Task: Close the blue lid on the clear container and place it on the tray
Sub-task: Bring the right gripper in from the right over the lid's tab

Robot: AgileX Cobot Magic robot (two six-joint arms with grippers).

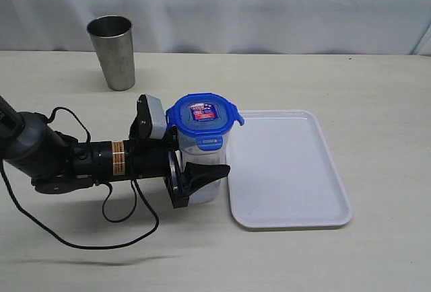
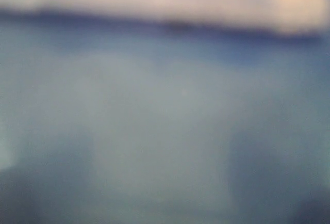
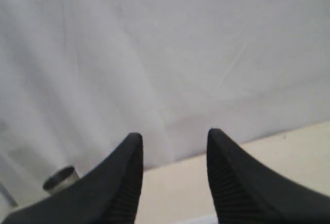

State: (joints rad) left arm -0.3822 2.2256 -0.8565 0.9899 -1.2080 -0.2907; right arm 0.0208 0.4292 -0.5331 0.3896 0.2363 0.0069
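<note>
The left pincer (image 1: 214,164) reaches in level from nine o'clock and is clamped on the clear container (image 1: 202,152). One dark finger crosses the container's near wall, and the other is hidden behind it. The left wrist view is only a blue-grey blur, too close to read. The blue lid (image 1: 202,114) sits on the container's mouth with its red-and-white label facing up. Its flap at three o'clock sticks outward and does not look latched, while the near flap seems folded down. The container is upright, on or just above the cream tabletop (image 1: 377,90), with the tray (image 1: 289,198) just beside it at three o'clock. A steel cup (image 1: 112,51) stands well apart at eleven o'clock. The right pincer (image 3: 172,136) is outside the exterior view; its own camera shows its fingers apart, holding nothing, facing a white curtain (image 3: 165,43). A lid not fully snapped could lift or pop off during the move. The tall, narrow container, held from the side, could also catch the tray's raised rim and tip.
</note>
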